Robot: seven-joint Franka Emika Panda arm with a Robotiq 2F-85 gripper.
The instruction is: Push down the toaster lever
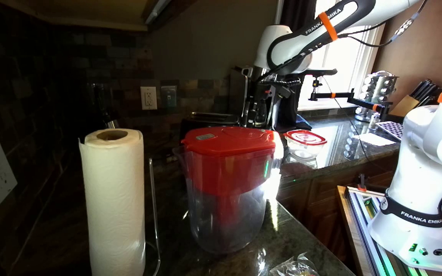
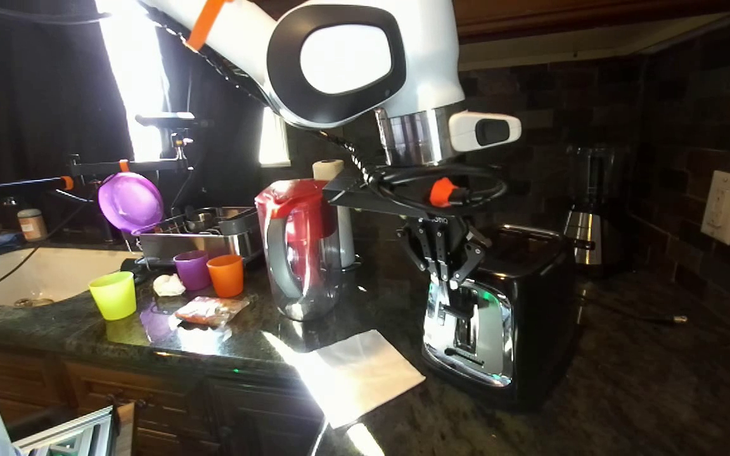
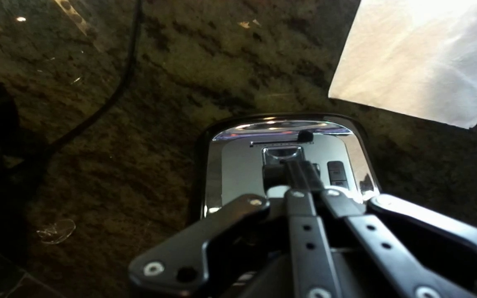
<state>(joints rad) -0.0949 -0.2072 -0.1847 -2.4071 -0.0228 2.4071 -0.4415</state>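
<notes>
A pale sheet (image 2: 365, 377) lies by the edge of the bench (image 2: 644, 380) in an exterior view, just beside the black toaster (image 2: 523, 316), where the clenched end effector (image 2: 447, 284) points down by the lever (image 2: 458, 311), contact unclear. Beyond a strip of bench stand a red-lidded pitcher (image 2: 305, 253) and, farther off, three cups (image 2: 225, 277).

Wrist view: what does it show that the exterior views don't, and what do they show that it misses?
Only the wrist view: two dark buttons on the front of the toaster; I cannot make them out in either exterior view.

Only the exterior views: the red-lidded pitcher and paper towel roll, in both exterior views; the small red-lidded container and orange cup, each in an exterior view.

Shared: the toaster, plus the pincer at its front and the pale sheet apart from it, both clear in an exterior view too.
</notes>
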